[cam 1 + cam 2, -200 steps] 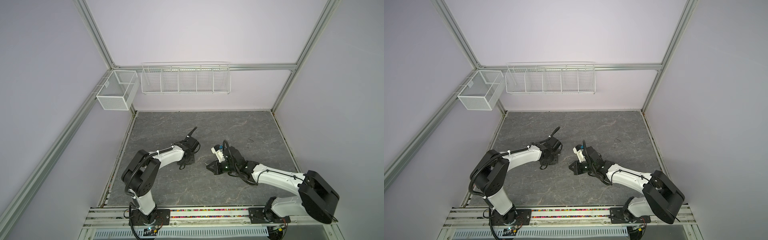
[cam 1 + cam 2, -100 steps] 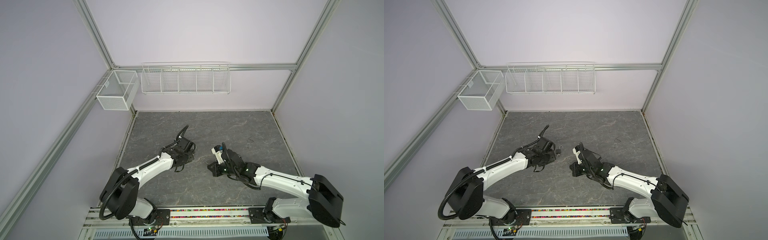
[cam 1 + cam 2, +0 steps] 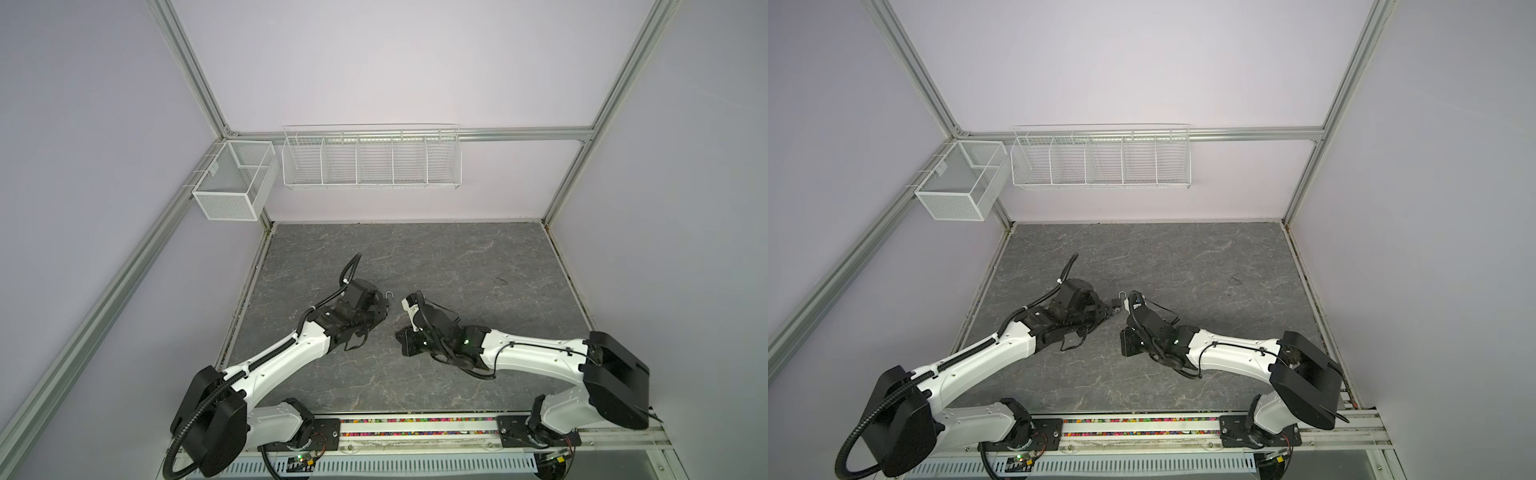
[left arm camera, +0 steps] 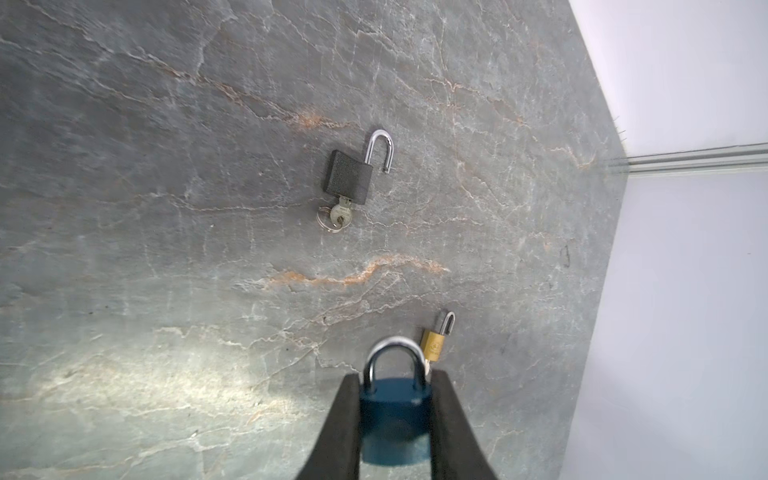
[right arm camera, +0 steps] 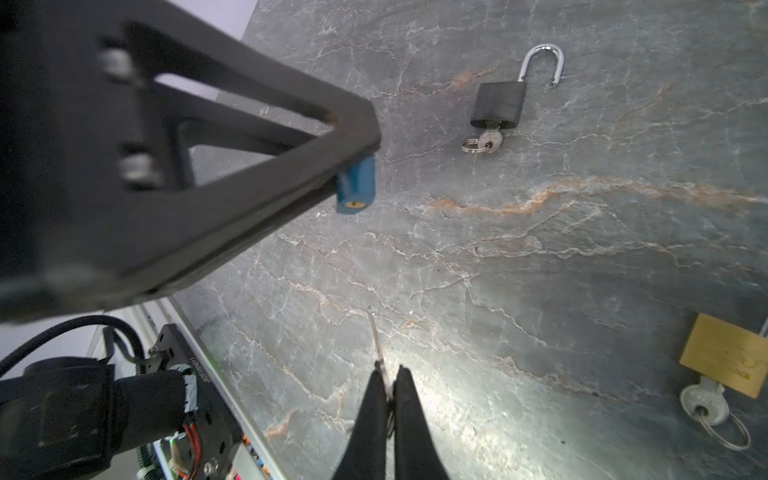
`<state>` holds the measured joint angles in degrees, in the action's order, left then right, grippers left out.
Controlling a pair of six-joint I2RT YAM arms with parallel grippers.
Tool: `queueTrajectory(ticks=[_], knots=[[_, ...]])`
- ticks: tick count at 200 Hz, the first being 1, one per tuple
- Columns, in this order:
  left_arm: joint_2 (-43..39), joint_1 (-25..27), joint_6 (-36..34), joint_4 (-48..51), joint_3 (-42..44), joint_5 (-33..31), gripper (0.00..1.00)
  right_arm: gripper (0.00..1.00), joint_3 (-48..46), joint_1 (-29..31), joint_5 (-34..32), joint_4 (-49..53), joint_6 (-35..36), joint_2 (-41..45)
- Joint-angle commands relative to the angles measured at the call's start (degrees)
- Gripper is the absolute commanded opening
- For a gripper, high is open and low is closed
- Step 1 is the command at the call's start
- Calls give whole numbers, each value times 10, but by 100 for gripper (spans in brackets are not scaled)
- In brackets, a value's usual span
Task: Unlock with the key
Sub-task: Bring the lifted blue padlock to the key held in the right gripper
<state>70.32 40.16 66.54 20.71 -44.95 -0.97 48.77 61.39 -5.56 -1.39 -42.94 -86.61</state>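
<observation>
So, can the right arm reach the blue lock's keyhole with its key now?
Probably yes: the left gripper holds the blue lock with its keyhole bare and facing the key in the right gripper, nothing between.

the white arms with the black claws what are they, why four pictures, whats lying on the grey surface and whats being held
Those are two robot arms, left and right, bolted at the near edge of a grey table, each ending in a two-finger gripper. Both top views look down on the whole scene; the other two pictures come from a camera on each wrist, looking along the fingers. The left gripper is shut on a blue padlock, its shackle closed. The right gripper pinches a thin key, blade pointing outward. On the table lie a black padlock, shackle swung open, a silver key in its keyhole, and a brass padlock with another key in it.
</observation>
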Motion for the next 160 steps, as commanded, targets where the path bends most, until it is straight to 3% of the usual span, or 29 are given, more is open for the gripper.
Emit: queueTrajectory(ticks=[1,86,160], knots=[[-27,2,32,-35,20,-1,0,6,13,6,-20,-38,-23,-16],[-61,2,45,-40,36,-22,0,6,63,12,-27,-63,-29,-61],[-71,1,52,-35,39,-33,0,6,61,16,-69,-43,-42,-46]])
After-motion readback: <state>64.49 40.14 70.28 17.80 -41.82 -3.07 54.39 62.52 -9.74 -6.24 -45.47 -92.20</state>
